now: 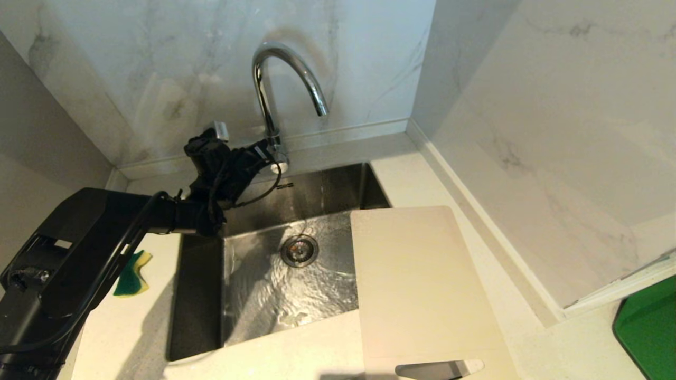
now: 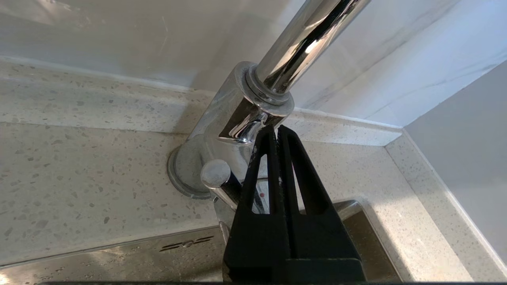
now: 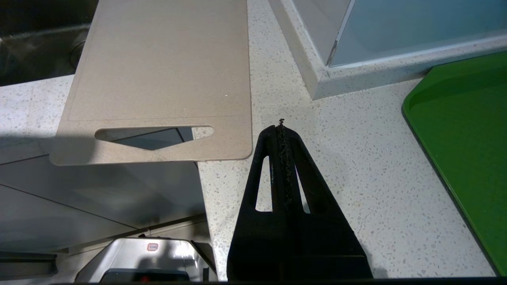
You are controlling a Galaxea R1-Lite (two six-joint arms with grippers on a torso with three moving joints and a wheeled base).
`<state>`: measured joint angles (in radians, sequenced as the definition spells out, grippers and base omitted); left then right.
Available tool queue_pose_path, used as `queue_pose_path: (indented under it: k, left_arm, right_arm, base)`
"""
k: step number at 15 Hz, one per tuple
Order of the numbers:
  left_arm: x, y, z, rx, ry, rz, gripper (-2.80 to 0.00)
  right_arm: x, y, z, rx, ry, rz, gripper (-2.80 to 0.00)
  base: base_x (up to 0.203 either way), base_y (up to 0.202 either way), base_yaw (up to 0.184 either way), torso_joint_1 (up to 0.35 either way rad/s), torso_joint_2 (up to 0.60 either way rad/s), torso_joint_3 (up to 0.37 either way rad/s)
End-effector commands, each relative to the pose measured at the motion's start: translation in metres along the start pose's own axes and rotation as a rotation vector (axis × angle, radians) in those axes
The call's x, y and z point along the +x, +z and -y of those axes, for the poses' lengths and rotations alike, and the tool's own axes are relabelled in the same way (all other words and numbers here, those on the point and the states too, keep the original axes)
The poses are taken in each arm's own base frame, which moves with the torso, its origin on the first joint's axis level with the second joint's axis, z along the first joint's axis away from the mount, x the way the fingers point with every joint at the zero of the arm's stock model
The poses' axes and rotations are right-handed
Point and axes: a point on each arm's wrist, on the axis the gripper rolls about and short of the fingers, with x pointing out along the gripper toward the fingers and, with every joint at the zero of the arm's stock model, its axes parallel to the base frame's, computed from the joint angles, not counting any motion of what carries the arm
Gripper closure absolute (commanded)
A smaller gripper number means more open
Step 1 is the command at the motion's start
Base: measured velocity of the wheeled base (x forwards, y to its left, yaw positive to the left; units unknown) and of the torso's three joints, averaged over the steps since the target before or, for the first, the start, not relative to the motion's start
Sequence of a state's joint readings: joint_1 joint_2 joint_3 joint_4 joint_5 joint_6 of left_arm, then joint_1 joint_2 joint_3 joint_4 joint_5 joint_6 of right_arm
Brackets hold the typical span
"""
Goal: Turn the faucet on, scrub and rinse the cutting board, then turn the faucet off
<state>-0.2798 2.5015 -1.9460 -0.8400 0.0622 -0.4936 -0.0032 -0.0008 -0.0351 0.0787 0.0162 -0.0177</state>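
The chrome faucet (image 1: 274, 89) rises behind the sink, and a thin stream runs from its spout. My left gripper (image 1: 264, 152) reaches in at its base. In the left wrist view this gripper (image 2: 276, 128) is shut and empty, with its tips against the faucet (image 2: 301, 43) body just under the collar. The thin lever (image 2: 216, 174) sticks out right beside one finger. The cream cutting board (image 1: 422, 279) lies flat over the sink's right edge and the counter. My right gripper (image 3: 281, 126) hangs shut and empty over the counter, beside the cutting board (image 3: 158, 71) and its handle slot.
The steel sink (image 1: 200, 295) has a wet, rippled floor around its drain (image 1: 299, 250). A green and yellow sponge (image 1: 132, 274) lies on the counter left of the sink. A green tray (image 1: 647, 327) sits at the far right. Marble walls close in the back and right.
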Motion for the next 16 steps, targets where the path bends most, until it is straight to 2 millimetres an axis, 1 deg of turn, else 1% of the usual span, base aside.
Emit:
queue_pose_path:
  k: [1, 4, 7, 9, 11, 12, 13, 16]
  left_arm:
    - [0.000, 0.003, 0.001, -0.004, -0.005, 0.008, 0.00]
    - [-0.001, 0.010, 0.009, -0.005, -0.016, 0.019, 0.00]
    - [-0.006, 0.040, 0.029, -0.008, -0.037, 0.058, 0.00]
    - [-0.013, 0.070, 0.046, -0.008, -0.037, 0.057, 0.00]
    - [-0.026, 0.104, 0.064, -0.011, -0.042, 0.063, 0.00]
    - [-0.036, 0.127, 0.075, -0.010, -0.048, 0.077, 0.00]
    - [-0.046, 0.145, 0.083, -0.003, -0.050, 0.087, 0.00]
    - [-0.085, 0.195, 0.095, 0.118, -0.002, 0.059, 0.00]
  right_arm:
    - [0.000, 0.000, 0.000, -0.001, 0.001, 0.001, 0.00]
    - [0.000, 0.000, 0.000, -0.001, 0.000, 0.001, 0.00]
    - [0.000, 0.000, 0.000, -0.001, 0.000, 0.000, 0.00]
    - [0.000, 0.000, 0.000, -0.001, 0.000, 0.000, 0.00]
    - [0.000, 0.000, 0.000, -0.001, 0.000, 0.001, 0.00]
    - [0.000, 0.000, 0.000, -0.001, 0.001, 0.001, 0.00]
    - [0.000, 0.000, 0.000, -0.001, 0.001, 0.001, 0.00]
    - [0.000, 0.000, 0.000, -0.001, 0.000, 0.001, 0.00]
  base:
    - [0.000, 0.000, 0.000, 0.000, 0.00, 0.000]
    - [0.000, 0.000, 0.000, 0.000, 0.00, 0.000]
    - [0.000, 0.000, 0.000, 0.000, 0.00, 0.000]
    - [0.000, 0.000, 0.000, 0.000, 0.00, 0.000]
    - [0.000, 0.000, 0.000, 0.000, 0.00, 0.000]
    - [0.000, 0.000, 0.000, 0.000, 0.00, 0.000]
    - [0.000, 0.000, 0.000, 0.000, 0.00, 0.000]
    - [0.000, 0.000, 0.000, 0.000, 0.00, 0.000]
